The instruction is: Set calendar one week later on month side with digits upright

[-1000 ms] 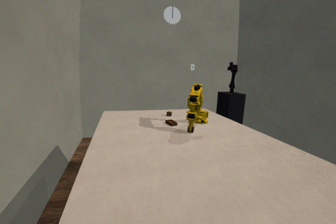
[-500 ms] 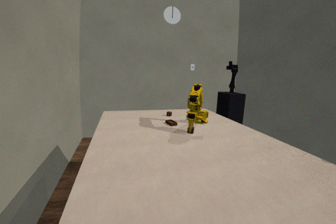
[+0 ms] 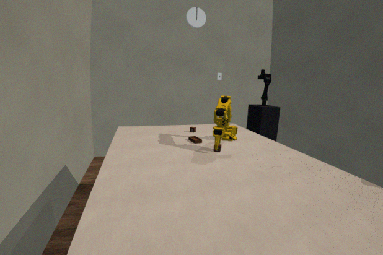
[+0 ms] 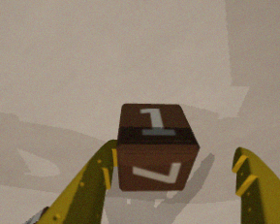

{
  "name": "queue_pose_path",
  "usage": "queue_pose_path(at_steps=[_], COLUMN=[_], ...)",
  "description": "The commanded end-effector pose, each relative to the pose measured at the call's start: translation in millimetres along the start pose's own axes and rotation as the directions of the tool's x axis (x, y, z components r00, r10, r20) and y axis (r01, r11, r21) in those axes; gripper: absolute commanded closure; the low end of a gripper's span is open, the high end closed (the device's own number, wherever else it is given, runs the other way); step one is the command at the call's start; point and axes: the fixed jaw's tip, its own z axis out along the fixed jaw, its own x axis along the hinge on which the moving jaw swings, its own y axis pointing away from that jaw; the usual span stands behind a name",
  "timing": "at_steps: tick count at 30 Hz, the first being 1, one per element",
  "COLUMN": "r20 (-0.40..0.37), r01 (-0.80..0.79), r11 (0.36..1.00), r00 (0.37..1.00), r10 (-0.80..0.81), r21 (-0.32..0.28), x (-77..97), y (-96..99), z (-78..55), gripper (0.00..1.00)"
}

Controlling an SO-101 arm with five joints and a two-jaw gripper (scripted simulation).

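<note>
We are looking down through the end effector [image 4: 176,183], whose yellow fingers are standing apart and gripping nothing. The cube [image 4: 155,149] is sitting on the tabletop [image 4: 111,57] between them: the finger on the picture's left is lying right against the cube's side, though we cannot tell whether it is truly touching, while the other finger is showing a clear gap. The cube's top face is reading a white "1", crossed by a dark shadow band; the face toward us is carrying a white mark that could be a "7" seen upside down, but we are not sure. Both fingers are cut off by the lower edge.

From the room view, the yellow arm [image 3: 223,113] is bending down over this cube [image 3: 217,148], which is partly hidden behind the end effector [image 3: 217,146]. The brown tray [image 3: 195,140] is lying flat to the picture's left, apart from it, and a second cube [image 3: 193,129] is standing beyond the tray, outside it. Their markings are too small to read.
</note>
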Motion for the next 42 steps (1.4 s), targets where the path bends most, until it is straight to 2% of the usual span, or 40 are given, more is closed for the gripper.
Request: queue_pose_path(at_steps=[1, 7, 14, 16, 21, 25, 42], r20=[0.002, 0.002, 0.002, 0.002, 0.002, 0.002, 0.002], r01=[0.004, 0.004, 0.004, 0.004, 0.004, 0.004, 0.004], r11=[1.0, 1.0, 1.0, 1.0, 1.0, 1.0, 1.0], r00=[1.0, 1.0, 1.0, 1.0, 1.0, 1.0, 1.0], r10=[-0.004, -0.004, -0.004, -0.004, -0.004, -0.004, -0.004], r21=[0.022, 0.022, 0.022, 0.022, 0.022, 0.022, 0.022], x=[-2.3, -2.3, -2.3, -2.3, -2.2, -2.2, -2.2], y=[-3.0, -4.2, -5.6, -5.6, -4.4, -2.9, -2.2], z=[-2.4, -9.4, -32.1, -32.1, -49.8, -59.1, -62.6], gripper=[0.64, 0.64, 0.64, 0.64, 0.64, 0.64, 0.64])
